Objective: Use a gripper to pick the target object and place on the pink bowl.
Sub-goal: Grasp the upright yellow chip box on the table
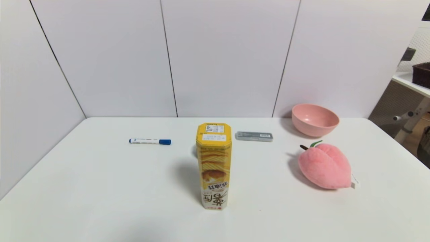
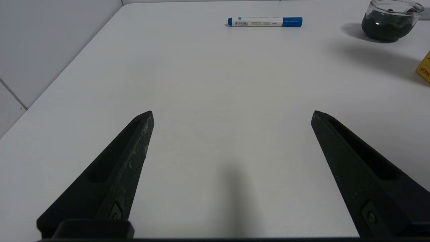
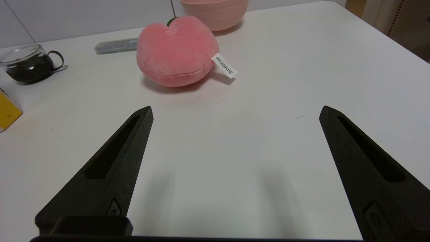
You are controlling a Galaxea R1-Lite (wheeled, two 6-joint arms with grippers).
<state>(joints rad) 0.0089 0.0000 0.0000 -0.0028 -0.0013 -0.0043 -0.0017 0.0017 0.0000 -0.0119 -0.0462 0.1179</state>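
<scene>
Both grippers hover low over the white table [image 1: 100,188], the left gripper [image 2: 231,114] and right gripper [image 3: 235,111] spread wide, holding nothing. The yellow snack box [image 1: 213,164] stands upright at centre; the plush peach [image 1: 324,165] sits at its three o'clock, the pink bowl [image 1: 315,119] at two o'clock.

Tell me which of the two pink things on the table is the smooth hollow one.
The pink bowl, at the table's far right by the wall. The pink plush peach nearer the robot is fuzzy, solid, with a green leaf.
</scene>
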